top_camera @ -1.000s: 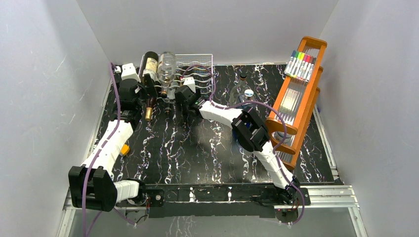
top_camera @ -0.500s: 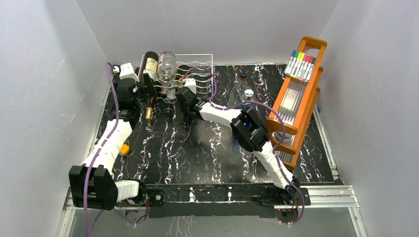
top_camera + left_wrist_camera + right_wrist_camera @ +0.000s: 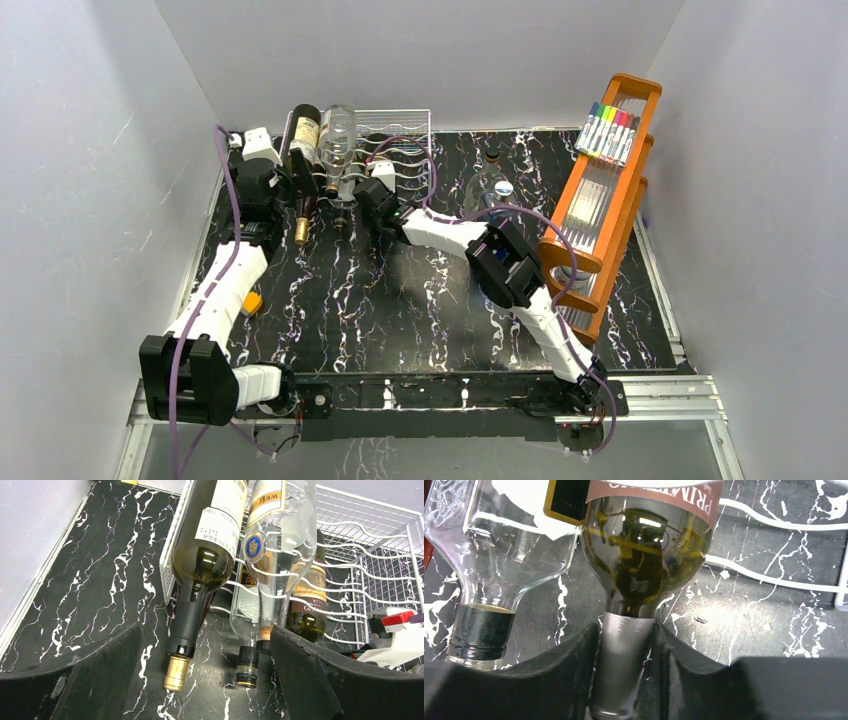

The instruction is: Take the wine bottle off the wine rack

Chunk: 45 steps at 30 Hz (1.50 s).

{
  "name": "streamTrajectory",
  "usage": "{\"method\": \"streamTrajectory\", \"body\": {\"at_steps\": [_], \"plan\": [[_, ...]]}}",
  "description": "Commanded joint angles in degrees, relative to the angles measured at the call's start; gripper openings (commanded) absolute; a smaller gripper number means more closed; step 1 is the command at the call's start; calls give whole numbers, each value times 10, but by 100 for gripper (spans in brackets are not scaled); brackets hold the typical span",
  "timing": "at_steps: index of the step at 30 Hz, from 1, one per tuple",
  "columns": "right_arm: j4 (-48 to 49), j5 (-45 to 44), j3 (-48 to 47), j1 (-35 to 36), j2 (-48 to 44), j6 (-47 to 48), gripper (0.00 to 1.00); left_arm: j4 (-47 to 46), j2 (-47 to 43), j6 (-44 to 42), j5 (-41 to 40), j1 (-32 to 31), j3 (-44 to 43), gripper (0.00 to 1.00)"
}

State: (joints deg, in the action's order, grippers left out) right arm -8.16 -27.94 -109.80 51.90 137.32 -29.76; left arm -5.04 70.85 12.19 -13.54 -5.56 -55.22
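Note:
The wire wine rack stands at the back left and holds at least four lying bottles. My right gripper is shut on the silver-foiled neck of a dark green wine bottle in a lower cradle. My left gripper is open wide in front of the rack. Between its fingers lie the neck of a gold-capped dark bottle and that of a clear bottle, neither touched. The clear bottle lies left of the held one.
A tall orange wooden rack with coloured markers stands at the right. A clear glass bottle stands upright near it. A small yellow object lies beside the left arm. Grey walls close in the table.
The left arm has hardly moved. The right gripper has closed on the bottle neck with hardly any other movement.

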Motion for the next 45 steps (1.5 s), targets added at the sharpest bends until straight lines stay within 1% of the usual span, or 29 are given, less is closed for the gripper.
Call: {"method": "streamTrajectory", "body": {"at_steps": [1,3,5,9,11,14,18,20,21,23,27,31,33,34,36,37,39,40,43,45], "plan": [[-2,-6,-13,3,-9,-3,46,-6,-10,0,7,4,-17,98],[-6,-1,-4,4,-16,-12,40,-7,-10,1,8,5,-17,98],[-9,-5,7,9,-27,-15,39,-8,-11,0,11,5,-17,98],[-14,-9,48,18,-70,-24,33,-9,-12,0,17,5,-16,98],[-18,-14,75,23,-96,-31,30,-13,-11,0,23,4,-14,98],[-22,-17,128,29,-142,-45,28,-17,-9,-1,37,5,-12,98],[-24,-4,210,32,-207,-56,24,-34,-11,-3,74,5,-8,98],[-35,10,234,33,-237,-52,23,-68,-14,-14,123,5,4,98],[-45,20,241,33,-250,-41,22,-89,-14,-33,157,5,13,98],[-81,38,245,33,-268,-24,20,-129,-10,-63,234,5,31,98],[-193,72,226,29,-295,5,12,-187,-16,-108,347,4,63,98],[-252,101,238,27,-349,32,11,-269,-34,-144,461,3,111,97],[-275,114,242,26,-380,45,10,-282,-37,-174,529,-4,124,97],[-287,119,242,23,-399,48,10,-281,-39,-195,578,-10,132,98],[-304,144,245,17,-425,69,9,-251,-45,-253,632,-28,142,98],[-314,154,246,12,-436,74,8,-217,-49,-292,650,-40,143,98],[-333,196,249,-4,-452,88,7,-136,-61,-388,656,-73,142,98],[-345,217,251,-13,-458,91,6,-116,-67,-415,644,-94,145,98],[-376,255,250,-27,-471,106,2,-78,-76,-493,593,-170,160,98],[-384,277,250,-29,-487,114,1,-94,-73,-514,540,-231,174,98]]}}
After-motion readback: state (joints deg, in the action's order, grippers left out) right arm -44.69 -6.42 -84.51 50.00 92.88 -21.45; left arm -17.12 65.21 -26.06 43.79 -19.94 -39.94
